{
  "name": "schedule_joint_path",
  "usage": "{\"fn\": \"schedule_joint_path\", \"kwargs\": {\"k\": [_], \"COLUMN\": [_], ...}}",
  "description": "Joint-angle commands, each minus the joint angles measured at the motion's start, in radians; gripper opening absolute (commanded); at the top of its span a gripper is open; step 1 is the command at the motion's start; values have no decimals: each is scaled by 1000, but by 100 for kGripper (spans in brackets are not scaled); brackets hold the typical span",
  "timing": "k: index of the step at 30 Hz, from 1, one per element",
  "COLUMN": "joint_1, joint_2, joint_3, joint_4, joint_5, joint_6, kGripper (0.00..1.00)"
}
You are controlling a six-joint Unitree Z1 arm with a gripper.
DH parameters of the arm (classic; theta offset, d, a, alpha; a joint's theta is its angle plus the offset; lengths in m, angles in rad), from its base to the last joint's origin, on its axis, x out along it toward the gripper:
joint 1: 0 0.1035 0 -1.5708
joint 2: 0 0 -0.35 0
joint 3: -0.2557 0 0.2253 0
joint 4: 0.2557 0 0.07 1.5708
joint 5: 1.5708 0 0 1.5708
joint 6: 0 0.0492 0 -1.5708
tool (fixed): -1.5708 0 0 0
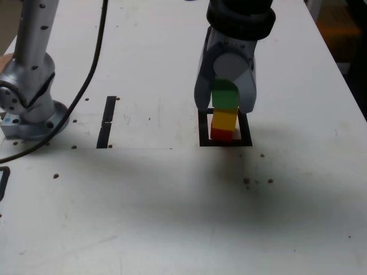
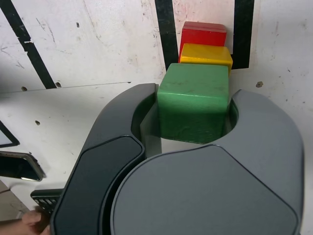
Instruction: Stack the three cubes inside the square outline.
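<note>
1. Robotics lab or test bench, not a home.
2. White surface [image 1: 172, 217], scuffed, dotted with screw holes, with black tape marks: square outline [image 1: 225, 141], straight strip [image 1: 106, 121].
3. Arm base [image 1: 28, 86] bolted to the surface, black cable [image 1: 92, 74] trailing across.
4. Grey claw [image 1: 225, 97] over coloured test cubes.

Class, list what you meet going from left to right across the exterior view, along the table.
Arm's grey base → black cable → straight black tape strip → gripper over the cube stack in the square outline.
</note>
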Motion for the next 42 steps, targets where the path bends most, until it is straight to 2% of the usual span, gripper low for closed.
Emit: {"fn": "schedule_joint_path", "kwargs": {"k": [1,9,13,24,30,39,42], "joint_1": [-1,-1,-1,-1,-1,0,19], "joint_2": [1,2,2,7,-14,-134,-240], "joint_3": [1,5,4,-3,-30,-14,91], "joint_4": [-1,2,4,4,16,88,106], "joint_5": [3,6,6,17,58,125,146], "joint_6": [0,6,11,19,18,-9,-43], "kGripper": [31,52,60,64,66,68,69]}}
